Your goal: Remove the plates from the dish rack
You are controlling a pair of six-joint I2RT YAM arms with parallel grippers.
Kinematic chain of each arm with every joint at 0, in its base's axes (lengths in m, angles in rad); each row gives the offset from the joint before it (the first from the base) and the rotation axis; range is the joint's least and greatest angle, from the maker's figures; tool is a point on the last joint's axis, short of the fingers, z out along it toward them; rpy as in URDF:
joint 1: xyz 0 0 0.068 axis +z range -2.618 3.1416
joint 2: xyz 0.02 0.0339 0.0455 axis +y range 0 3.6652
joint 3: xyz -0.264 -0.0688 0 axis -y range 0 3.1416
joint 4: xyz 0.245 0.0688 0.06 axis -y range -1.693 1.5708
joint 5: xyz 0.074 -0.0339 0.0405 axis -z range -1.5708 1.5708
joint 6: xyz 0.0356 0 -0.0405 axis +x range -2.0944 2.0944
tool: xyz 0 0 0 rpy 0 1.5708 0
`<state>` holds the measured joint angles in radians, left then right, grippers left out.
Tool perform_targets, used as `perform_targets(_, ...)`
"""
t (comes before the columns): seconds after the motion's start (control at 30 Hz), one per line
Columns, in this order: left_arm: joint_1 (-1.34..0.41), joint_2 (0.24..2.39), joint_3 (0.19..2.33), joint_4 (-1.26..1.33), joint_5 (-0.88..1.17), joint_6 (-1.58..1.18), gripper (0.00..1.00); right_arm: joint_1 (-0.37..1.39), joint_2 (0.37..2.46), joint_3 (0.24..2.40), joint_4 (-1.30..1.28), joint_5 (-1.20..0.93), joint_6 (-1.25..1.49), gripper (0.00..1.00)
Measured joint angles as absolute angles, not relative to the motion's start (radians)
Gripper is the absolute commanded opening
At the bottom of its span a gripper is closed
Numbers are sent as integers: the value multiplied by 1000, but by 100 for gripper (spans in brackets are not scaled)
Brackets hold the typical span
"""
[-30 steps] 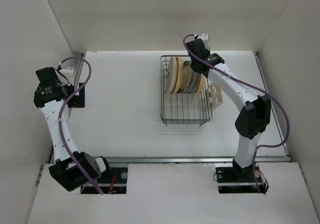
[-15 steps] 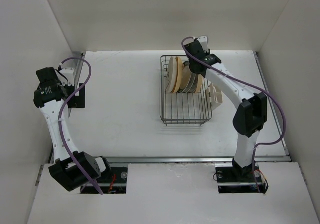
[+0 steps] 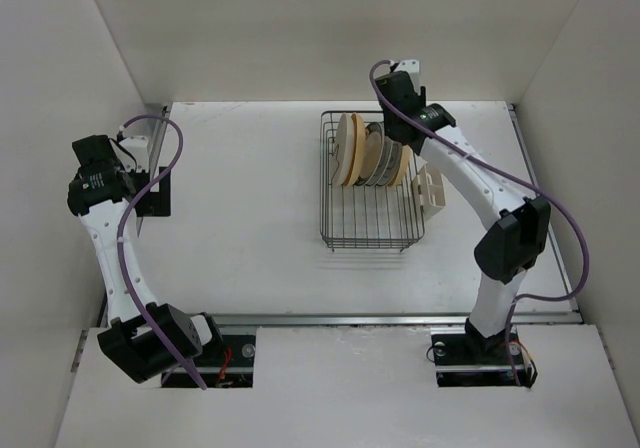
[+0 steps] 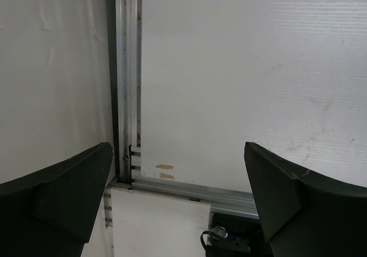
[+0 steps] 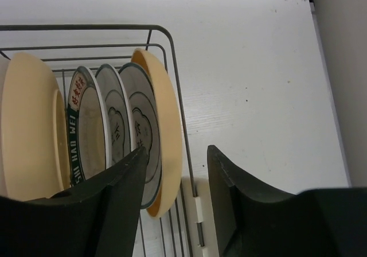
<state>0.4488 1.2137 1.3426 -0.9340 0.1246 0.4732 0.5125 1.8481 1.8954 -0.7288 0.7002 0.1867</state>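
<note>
Table [image 3: 250,188], white, walled on three sides.

Dish rack [image 3: 370,218]: black wire, sits right of centre and close to the table's far edge. A beige holder [image 3: 432,190] hangs on the rack's right side.

Plates [image 3: 365,153]: all standing on edge in a tight row across the far half of the rack. The near half shows bare wire only. In the right wrist view the row runs from a cream plate [image 5: 26,125] at the left, through three grey-white plates with dark rims [image 5: 135,108], the leftmost of them lettered on a green band, to a yellow-orange plate [image 5: 163,113] at the right, next to the rack's side wire [image 5: 172,67].

Right end effector [image 5: 178,151]: poised over the far right corner of the rack, above the right end of the row. Its fingers are apart. The lower rim of the yellow-orange plate lines up with the gap between them. Cannot tell whether either finger touches a plate, and no clamp is visible.

Left end effector [image 4: 178,148]: at the table's left edge, towards the far corner, well apart from the rack. Its fingers are spread wide and hold nothing. Below them are bare table and the aluminium edge rail [image 4: 127,96].
</note>
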Motion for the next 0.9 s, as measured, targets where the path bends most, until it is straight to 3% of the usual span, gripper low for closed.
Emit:
perform_targets(0.13,449,1214,1342,-934,125,473,99,513,1875,1896,-729,699,186,43)
perform_targets(0.57,449,1214,1341,-941,127,473,99,503,1952,1896,-735,727,188,36)
perform_targets(0.7,449,1214,1341,-945,128,473,99,498,1954,1896,-740,749,192,30)
perform_targets(0.9,449,1214,1341,-952,127,473,99,497,1964,1896,-743,764,202,34)
